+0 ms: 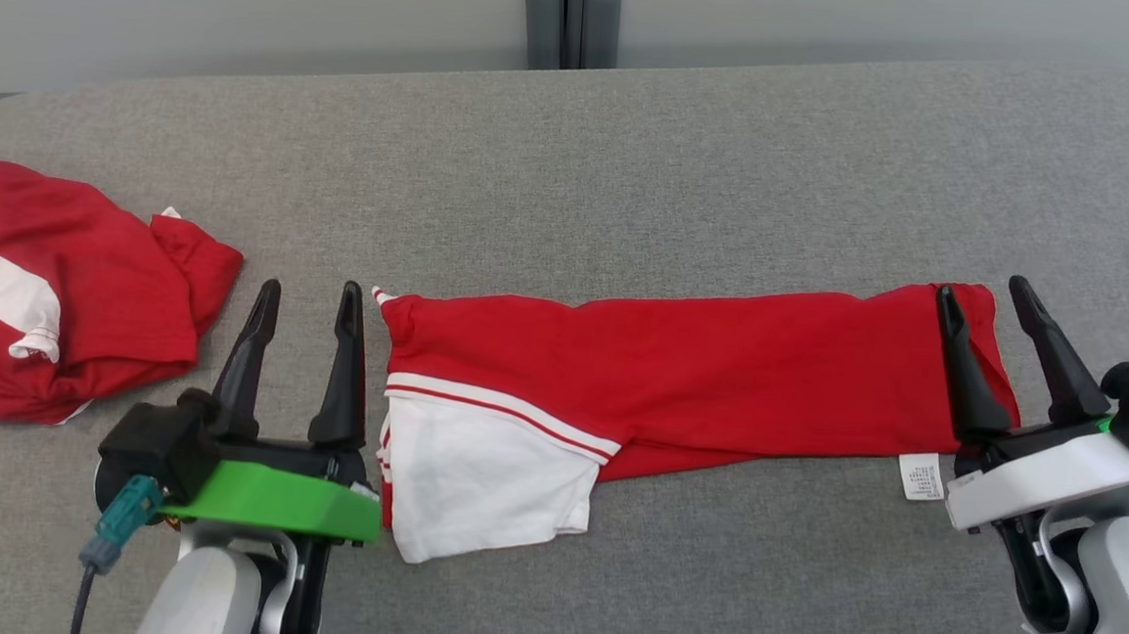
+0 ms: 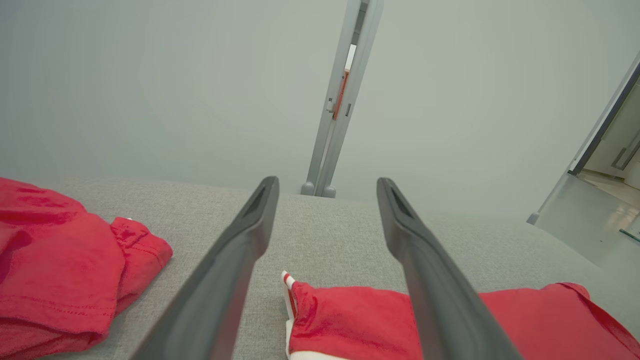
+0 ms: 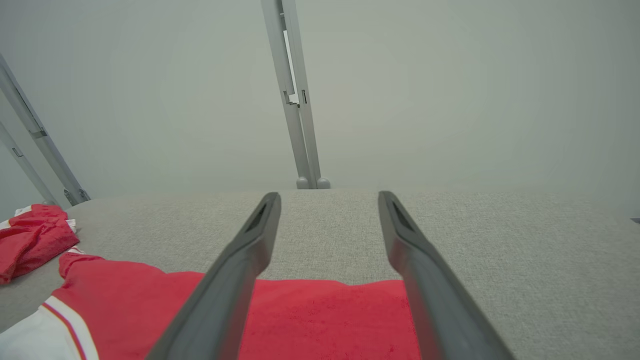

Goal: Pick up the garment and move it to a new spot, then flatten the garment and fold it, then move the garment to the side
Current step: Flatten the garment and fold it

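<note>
your left claw (image 1: pixel 311 286) and right claw (image 1: pixel 983 287) are spread; pinch both ends of the red shirt (image 1: pixel 699 364) mid-frame, fold evenly.

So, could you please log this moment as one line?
garment: long folded strip | left tool: open, empty, by left end | right tool: open, empty, over right end

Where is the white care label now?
Head view, lower right: the label sticks out from the near edge of the long folded garment, beside the right gripper.
</note>
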